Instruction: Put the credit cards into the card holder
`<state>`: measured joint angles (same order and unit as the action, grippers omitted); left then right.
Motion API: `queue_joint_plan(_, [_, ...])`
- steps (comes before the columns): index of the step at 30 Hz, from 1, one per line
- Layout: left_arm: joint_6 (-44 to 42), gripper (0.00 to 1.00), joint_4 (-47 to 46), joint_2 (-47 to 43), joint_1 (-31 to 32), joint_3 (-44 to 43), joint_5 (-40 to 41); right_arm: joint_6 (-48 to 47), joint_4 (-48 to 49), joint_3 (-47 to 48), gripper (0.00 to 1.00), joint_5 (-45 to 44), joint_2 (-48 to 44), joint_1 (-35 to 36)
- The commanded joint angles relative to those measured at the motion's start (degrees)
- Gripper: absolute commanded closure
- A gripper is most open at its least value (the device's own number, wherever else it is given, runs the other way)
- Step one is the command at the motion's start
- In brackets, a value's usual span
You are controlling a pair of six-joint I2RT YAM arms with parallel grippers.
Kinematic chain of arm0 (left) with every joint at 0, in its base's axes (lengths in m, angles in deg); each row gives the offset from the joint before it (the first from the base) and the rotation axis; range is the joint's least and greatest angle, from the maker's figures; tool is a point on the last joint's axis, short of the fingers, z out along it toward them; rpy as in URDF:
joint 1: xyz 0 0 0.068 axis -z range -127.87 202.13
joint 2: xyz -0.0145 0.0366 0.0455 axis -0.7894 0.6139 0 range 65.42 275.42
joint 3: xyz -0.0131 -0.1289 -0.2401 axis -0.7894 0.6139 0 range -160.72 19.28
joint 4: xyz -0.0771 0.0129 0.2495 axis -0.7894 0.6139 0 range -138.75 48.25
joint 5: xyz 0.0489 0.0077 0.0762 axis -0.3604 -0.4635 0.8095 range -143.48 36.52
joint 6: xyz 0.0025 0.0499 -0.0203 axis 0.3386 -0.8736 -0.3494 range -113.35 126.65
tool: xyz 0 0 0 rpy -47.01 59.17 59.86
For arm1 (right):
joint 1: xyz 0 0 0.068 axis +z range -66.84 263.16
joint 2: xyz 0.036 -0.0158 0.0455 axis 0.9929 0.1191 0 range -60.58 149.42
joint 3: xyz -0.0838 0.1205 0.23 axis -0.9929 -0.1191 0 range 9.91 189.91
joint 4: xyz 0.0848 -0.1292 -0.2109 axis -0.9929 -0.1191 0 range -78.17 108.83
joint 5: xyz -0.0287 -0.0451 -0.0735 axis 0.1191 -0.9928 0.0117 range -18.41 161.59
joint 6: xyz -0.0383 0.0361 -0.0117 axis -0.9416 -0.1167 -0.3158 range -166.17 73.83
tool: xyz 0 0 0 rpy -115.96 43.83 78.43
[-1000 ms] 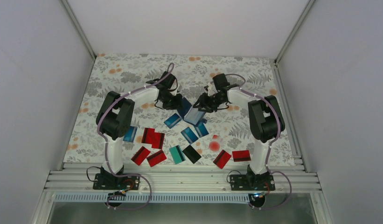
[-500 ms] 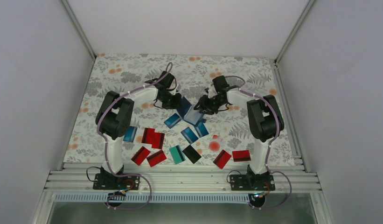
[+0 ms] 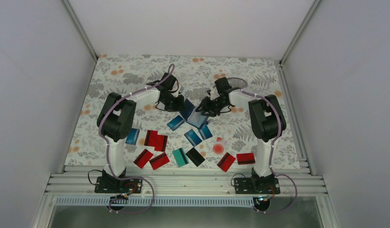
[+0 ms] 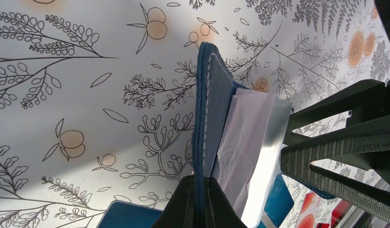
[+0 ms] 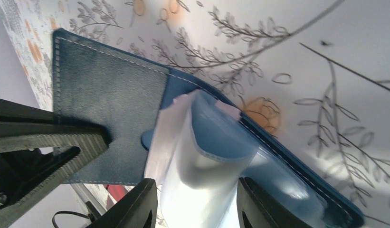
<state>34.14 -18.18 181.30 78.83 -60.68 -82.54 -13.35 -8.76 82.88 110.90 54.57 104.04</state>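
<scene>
At the bench (image 3: 121,76) centre, light, floppy card holder (image 3: 195,115) is being pinched by its stiffer navy cover (image 4: 213,95) in left gripper (image 4: 197,180), right gripper (image 5: 196,184) is open around its slippery clear sleeve (image 5: 202,142), and credit cards (image 3: 157,141) are lying loose nearby.

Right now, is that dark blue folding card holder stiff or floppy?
Probably floppy: pinched by the left gripper, the dark navy card holder gapes open. Its clear sleeves bow and crinkle inside the right gripper, so they likely bend easily. The cover looks firmer.
</scene>
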Motion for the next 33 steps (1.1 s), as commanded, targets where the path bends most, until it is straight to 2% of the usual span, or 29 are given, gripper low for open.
queue_joint_plan(1, [0.3,0.97,-1.3,1.1,-0.5,1.2,-2.8,-0.9,1.9,3.0,0.56,1.8,1.3,1.6])
queue_joint_plan(24, [2.1,0.96,-7.0,2.5,-3.5,5.3,-10.7,-3.2,5.0,10.5,0.54,8.5,9.0,4.0])
queue_joint_plan(27, [2.0,0.88,-7.5,1.5,-3.6,6.0,-10.9,-3.8,5.4,11.0,0.53,9.1,10.2,3.9])
queue_joint_plan(33, [0.6,0.63,-7.1,-3.4,-4.8,8.4,-9.0,-5.9,3.9,12.3,0.51,8.4,12.3,4.0])
